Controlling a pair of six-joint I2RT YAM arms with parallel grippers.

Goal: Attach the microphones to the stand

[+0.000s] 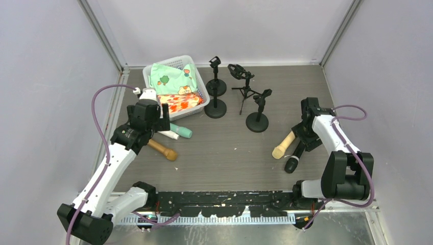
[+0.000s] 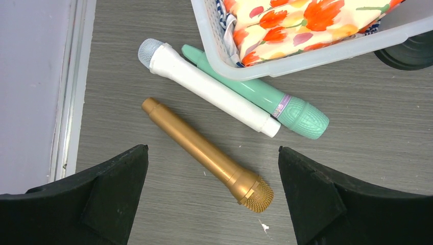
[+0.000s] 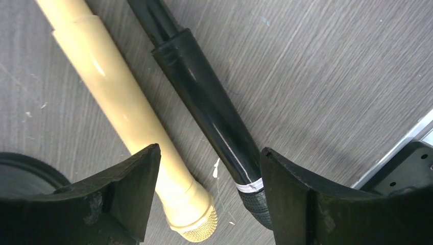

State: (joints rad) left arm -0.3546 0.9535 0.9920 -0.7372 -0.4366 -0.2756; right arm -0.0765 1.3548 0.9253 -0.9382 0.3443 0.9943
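Note:
Three microphones lie on the table by the basket: white point(image 2: 204, 87), mint green point(image 2: 265, 97) and brown point(image 2: 204, 153). My left gripper point(image 2: 213, 148) hovers above them, open wide, its jaws on either side of the brown one's head and touching nothing. To the right, the cream microphone point(image 3: 117, 97) and the black microphone point(image 3: 209, 107) lie side by side. My right gripper point(image 3: 210, 147) is low over their heads, its jaws open and straddling both. From above I see the stand point(image 1: 257, 116) nearest my right gripper point(image 1: 302, 139), and my left gripper point(image 1: 161, 121).
A white basket point(image 1: 201, 87) of patterned cloth sits at the back left, its rim point(image 2: 306, 56) right beside the mint microphone. Two more round-base stands point(image 1: 215, 104) and a tripod stand point(image 1: 245, 89) stand behind the middle. A stand base point(image 3: 20, 168) is close to my right gripper's left finger.

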